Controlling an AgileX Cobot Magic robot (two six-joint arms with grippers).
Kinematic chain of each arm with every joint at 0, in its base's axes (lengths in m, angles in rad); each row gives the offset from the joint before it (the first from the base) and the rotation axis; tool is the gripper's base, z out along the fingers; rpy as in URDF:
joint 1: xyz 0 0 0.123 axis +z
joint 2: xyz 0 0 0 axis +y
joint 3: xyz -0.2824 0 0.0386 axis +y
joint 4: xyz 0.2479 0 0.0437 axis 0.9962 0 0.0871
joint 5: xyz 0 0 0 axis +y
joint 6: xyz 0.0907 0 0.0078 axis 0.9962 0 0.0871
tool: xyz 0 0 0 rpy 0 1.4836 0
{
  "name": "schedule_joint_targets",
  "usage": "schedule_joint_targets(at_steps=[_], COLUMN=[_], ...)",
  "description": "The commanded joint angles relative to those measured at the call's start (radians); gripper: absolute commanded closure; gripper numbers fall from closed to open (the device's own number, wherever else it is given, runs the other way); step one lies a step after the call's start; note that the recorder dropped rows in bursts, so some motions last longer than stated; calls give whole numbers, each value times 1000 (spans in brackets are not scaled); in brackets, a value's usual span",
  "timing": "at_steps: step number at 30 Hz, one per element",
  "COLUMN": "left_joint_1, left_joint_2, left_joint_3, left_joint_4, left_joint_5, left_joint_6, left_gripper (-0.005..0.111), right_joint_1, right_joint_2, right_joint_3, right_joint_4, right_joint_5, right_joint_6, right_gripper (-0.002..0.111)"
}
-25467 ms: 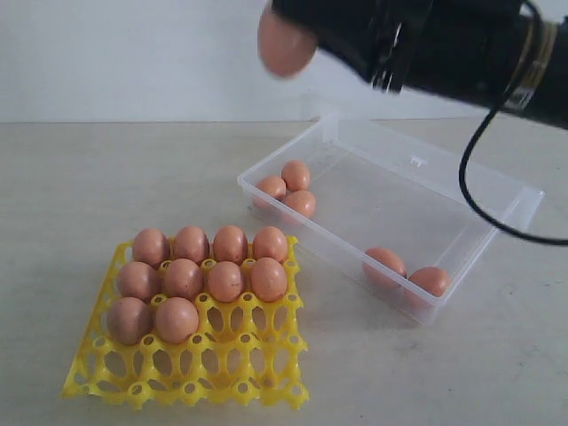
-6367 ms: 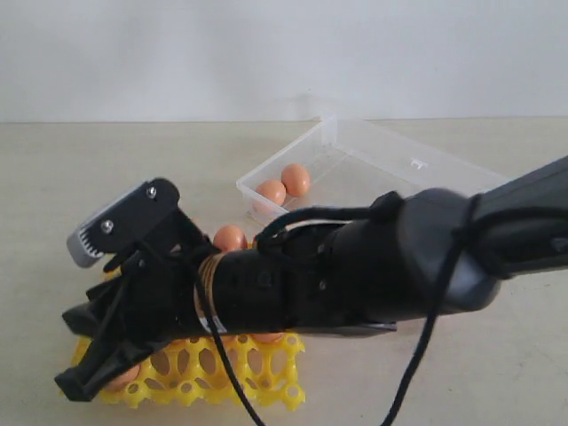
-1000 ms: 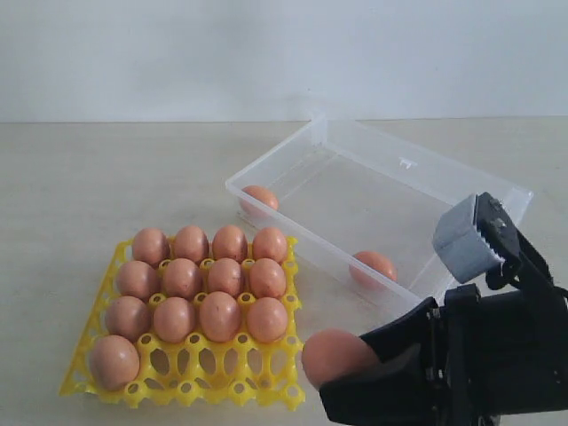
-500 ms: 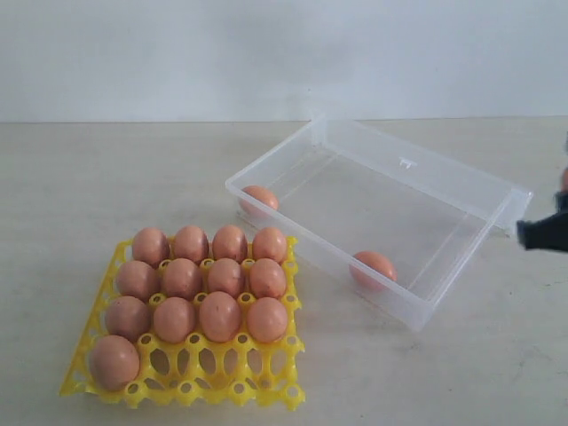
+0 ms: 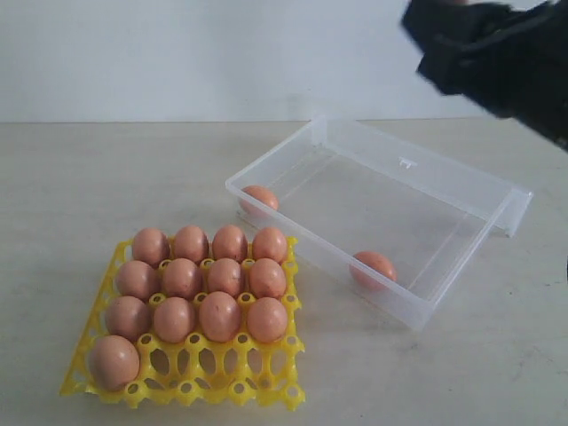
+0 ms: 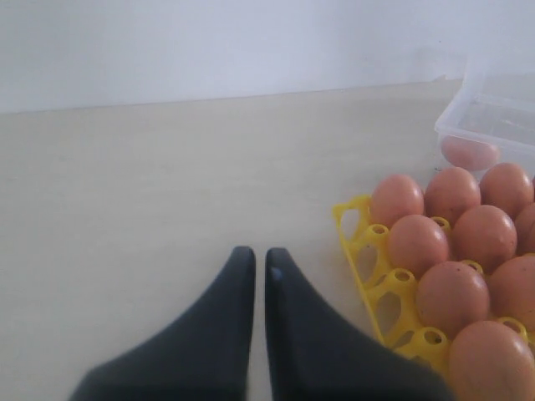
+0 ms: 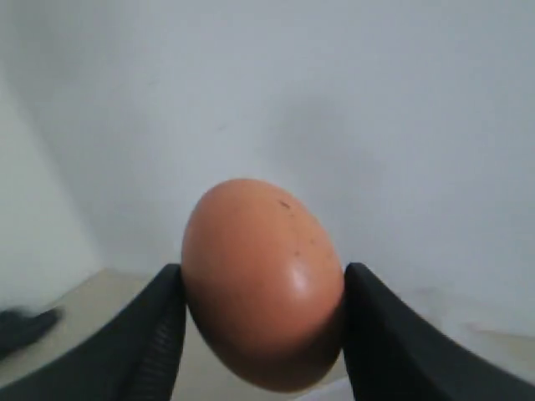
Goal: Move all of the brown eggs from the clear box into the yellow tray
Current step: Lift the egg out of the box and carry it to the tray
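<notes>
Right gripper point(image 7: 263, 288), clamping a brown egg point(image 7: 259, 267), has swung high above the clear box point(image 5: 373, 209); delivery pending. Left gripper point(image 6: 259, 255) closed.

Lab-like: bare tabletop point(image 5: 89, 177), blank wall point(image 5: 177, 53)

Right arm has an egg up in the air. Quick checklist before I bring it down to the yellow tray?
1. Grip on egg by right gripper: ok, a finger on each side.
2. Free cups in yellow tray: ok, three open in the row nearest the exterior camera.
3. Left gripper out of the way: ok, shut, beside the tray, apart from it.
4. Space above the tray: ok in the exterior view.
5. Right arm steady: not ok, it is still moving.
6. Clear box emptied: not ok, two eggs inside.
</notes>
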Motion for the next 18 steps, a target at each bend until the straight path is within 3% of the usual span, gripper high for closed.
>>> schedule_joint_targets(at_steps=[1,5,10,16,18], left_joint_1=[-4,-4,-4,-4,-4], left_joint_2=[-3,-3,-3,-3,-3], left_joint_3=[4,4,4,4,4], left_joint_4=[1,1,1,1,1], left_joint_5=[-4,-4,-4,-4,-4], left_joint_6=[1,1,1,1,1], left_gripper=[103,103,103,103,103], right_joint_1=[0,0,35,157,209], right_joint_2=[9,95,227,396,447], right_joint_3=[-9,-9,-9,-9,-9], right_joint_4=[-712,-947,-1056,-1036,-979], right_joint_5=[-216,-586,-586,-586,-481], right_joint_6=[620,806,858,795,766], right_gripper=[109,109,109,109,109])
